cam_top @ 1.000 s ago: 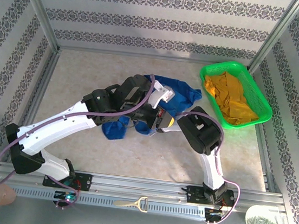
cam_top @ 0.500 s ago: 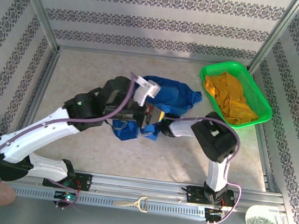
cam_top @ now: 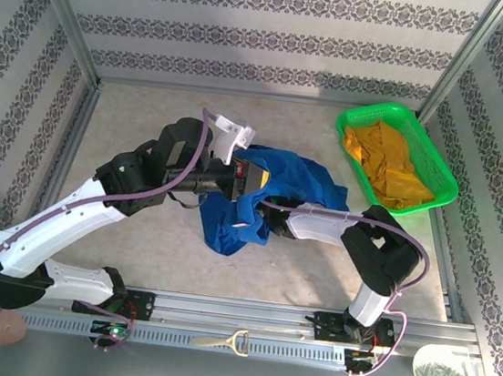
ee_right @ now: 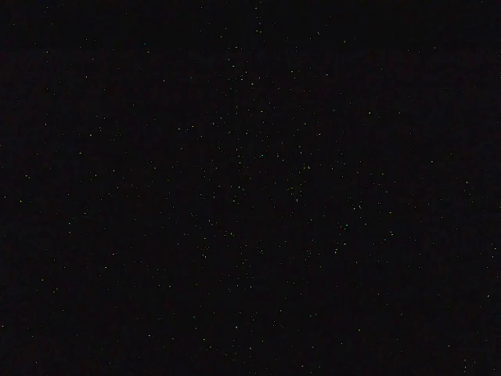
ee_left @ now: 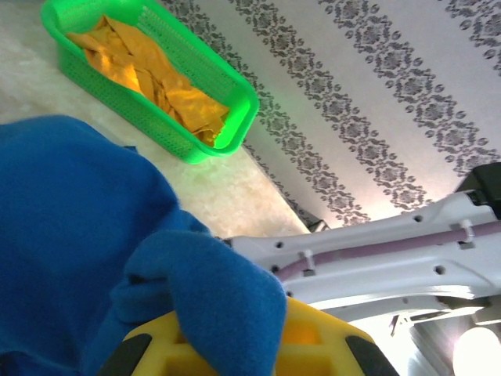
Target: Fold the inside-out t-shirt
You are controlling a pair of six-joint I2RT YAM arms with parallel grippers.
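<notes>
Smothered by the blue t-shirt [cam_top: 300,183] at right gripper [cam_top: 272,223] only; left grips the t-shirt, cannot tell right grip. Nearby, apart: green basket [cam_top: 345,124] with yellow cloth [cam_top: 388,163].

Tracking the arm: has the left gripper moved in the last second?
Yes. The left gripper has shifted left in the top view, farther from the green basket.

No legible txt, labels, nos. or signs on anything in view.
</notes>
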